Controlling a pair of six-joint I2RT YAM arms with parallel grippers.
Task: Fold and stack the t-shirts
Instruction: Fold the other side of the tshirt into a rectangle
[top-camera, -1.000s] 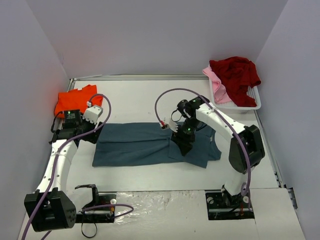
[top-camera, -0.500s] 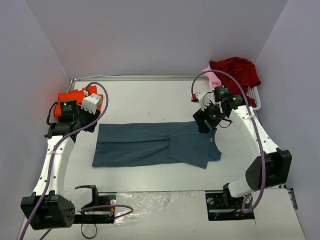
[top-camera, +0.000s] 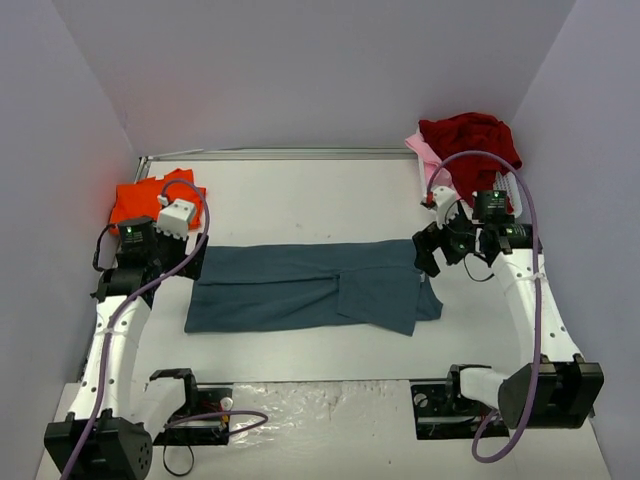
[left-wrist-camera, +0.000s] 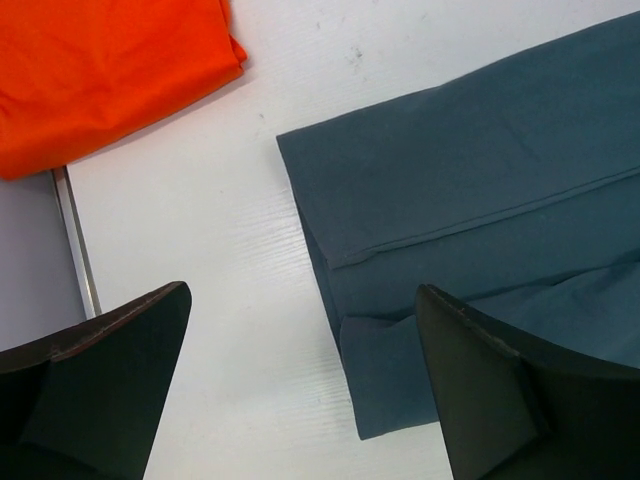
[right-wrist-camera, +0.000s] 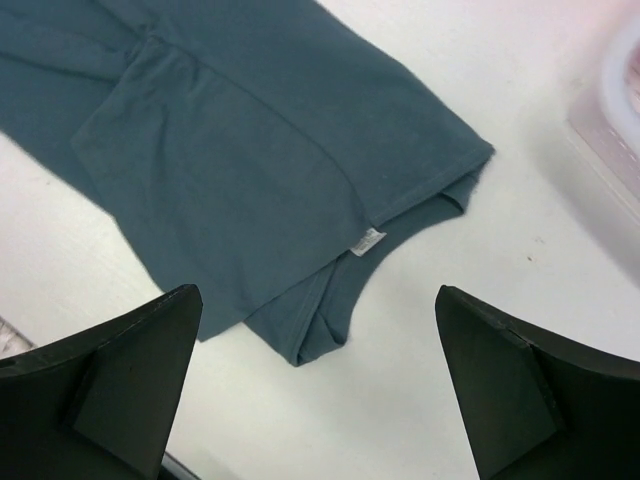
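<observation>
The slate blue-grey t-shirt (top-camera: 310, 285) lies flat on the white table (top-camera: 300, 195), folded along its length into a long band. Its collar end, with a small white label (right-wrist-camera: 367, 242) at the neck, is toward the right arm, and its hem end is toward the left arm. One folded part lies on top of the band near the collar end.

The left gripper (top-camera: 194, 262) hangs over the hem end of this t-shirt. In the left wrist view one finger is above the cloth edge and the other is above the bare table beside it. Its two fingers stand far apart and there is nothing between them.

The right gripper (top-camera: 428, 252) hangs at the collar end of the same t-shirt, just at the far corner of the cloth. Its fingers are also spread wide and it holds nothing. In the right wrist view the collar and the label are between the two fingers, lower than them.

The bright orange t-shirt (top-camera: 150, 200) lies behind the hem end of the blue-grey t-shirt, apart from it, with bare table between them. The dark red t-shirt (top-camera: 470, 145) and the pale pink t-shirt (top-camera: 425, 165) are heaped in a white basket (top-camera: 505, 205), behind the collar end and well apart from it.
</observation>
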